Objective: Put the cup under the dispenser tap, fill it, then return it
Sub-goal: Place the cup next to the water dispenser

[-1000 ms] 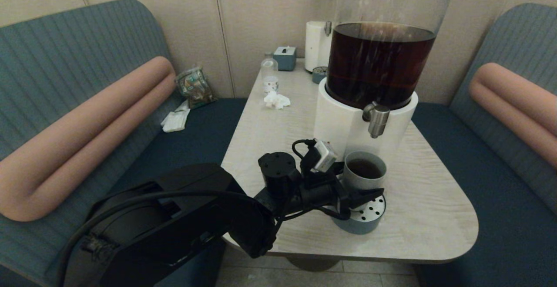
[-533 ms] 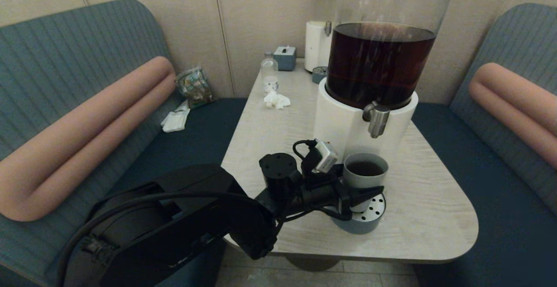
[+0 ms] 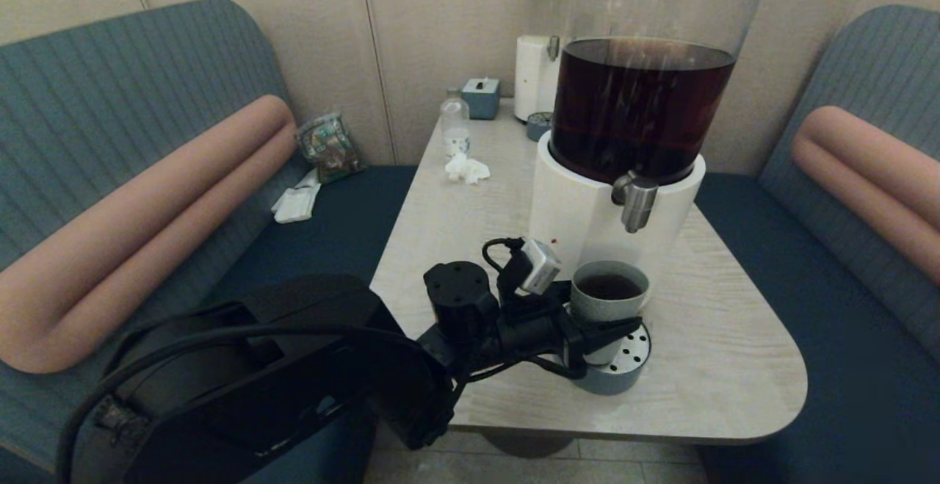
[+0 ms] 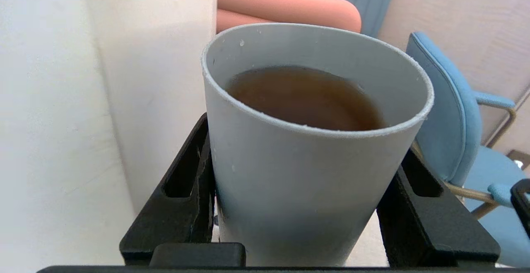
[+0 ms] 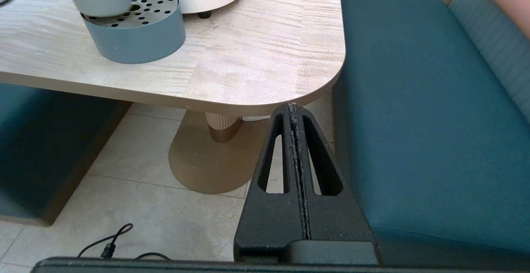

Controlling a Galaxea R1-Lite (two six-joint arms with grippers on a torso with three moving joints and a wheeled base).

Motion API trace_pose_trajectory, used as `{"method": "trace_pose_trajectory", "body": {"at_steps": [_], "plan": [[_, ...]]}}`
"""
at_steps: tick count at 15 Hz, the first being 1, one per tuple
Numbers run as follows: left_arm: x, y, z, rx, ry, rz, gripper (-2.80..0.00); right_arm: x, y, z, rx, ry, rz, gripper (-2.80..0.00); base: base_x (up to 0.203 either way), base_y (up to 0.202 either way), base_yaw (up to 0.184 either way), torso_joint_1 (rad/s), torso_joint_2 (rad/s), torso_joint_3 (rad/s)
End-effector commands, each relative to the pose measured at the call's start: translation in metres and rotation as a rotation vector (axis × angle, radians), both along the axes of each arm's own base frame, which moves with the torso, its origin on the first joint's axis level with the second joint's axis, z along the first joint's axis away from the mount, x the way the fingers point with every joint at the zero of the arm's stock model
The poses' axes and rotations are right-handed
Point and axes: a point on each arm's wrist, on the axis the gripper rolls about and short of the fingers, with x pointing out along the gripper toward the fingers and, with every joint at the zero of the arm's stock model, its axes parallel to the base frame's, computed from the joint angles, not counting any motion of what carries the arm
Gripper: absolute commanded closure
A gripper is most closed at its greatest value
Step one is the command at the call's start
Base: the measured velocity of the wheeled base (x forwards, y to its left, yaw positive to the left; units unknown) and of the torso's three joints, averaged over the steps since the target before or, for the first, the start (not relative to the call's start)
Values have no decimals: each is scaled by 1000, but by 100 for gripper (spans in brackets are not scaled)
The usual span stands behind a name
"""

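Note:
The grey-blue cup (image 3: 609, 300) holds brown liquid and hangs just over the round drip tray (image 3: 620, 375), slightly left of and below the brushed-metal dispenser tap (image 3: 636, 202). My left gripper (image 3: 608, 322) is shut on the cup, one black finger on each side. In the left wrist view the cup (image 4: 306, 182) fills the space between the fingers (image 4: 186, 182), with the dispenser's white base (image 4: 103, 99) close beside it. My right gripper (image 5: 293, 108) is shut on nothing, parked below the table's near right corner.
The big dispenser (image 3: 646, 109) with dark liquid stands mid-table. At the back are a slimmer white dispenser (image 3: 533, 76), a clear bottle (image 3: 454, 123), a tissue box (image 3: 481, 97) and a crumpled tissue (image 3: 467, 169). Benches flank the table (image 3: 734, 366).
My left gripper has drawn the cup a little to the left and toward me, away from directly under the tap. The right arm has not moved.

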Motion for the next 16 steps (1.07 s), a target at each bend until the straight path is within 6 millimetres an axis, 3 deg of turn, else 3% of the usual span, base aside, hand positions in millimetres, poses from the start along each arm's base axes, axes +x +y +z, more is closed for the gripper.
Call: {"method": "trace_pose_trajectory", "body": {"at_steps": [1,8,16], "plan": [[-8,9,16,-15,-14,6,0,0,0,0,-1,0,2,0,0,0,0,0,0,0],[-21,53,42,-7,3,74,0,0,0,0,-1,1,0,0,0,0,0,0,0,0],[15,143,50,-12,6,320,0,0,0,0,-1,0,0,0,0,0,0,0,0,0]]}}
